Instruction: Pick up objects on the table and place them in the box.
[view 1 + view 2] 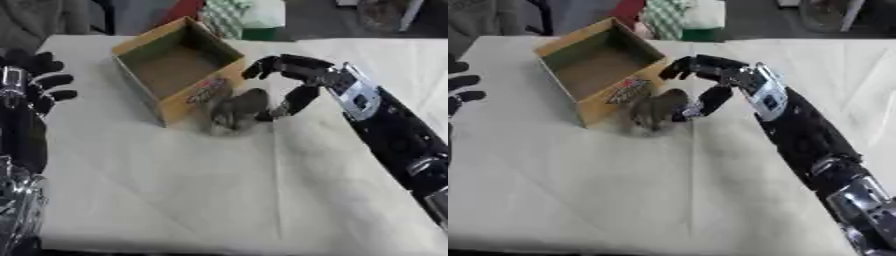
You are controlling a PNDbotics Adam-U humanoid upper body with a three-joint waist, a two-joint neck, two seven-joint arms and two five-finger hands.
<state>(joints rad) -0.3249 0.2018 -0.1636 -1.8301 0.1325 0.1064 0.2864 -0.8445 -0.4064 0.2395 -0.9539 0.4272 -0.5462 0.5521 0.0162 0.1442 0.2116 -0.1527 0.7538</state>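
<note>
An open cardboard box (206, 87) stands at the back left of the table, and nothing shows inside it. A grey lumpy object (236, 111) lies on the white cloth against the box's near right corner. My right hand (302, 75) reaches in from the right and arches over the object. Its fingers (262, 66) curve above the object without touching it, toward the box's wall. Its thumb (289, 104) points down at the object's right side. My left hand (37, 82) hovers open at the left edge, fingers pointing right, well away from the box.
A white cloth (192, 190) covers the table, with bare room in front and to the right. Behind the table's far edge are green, white and red items (236, 12).
</note>
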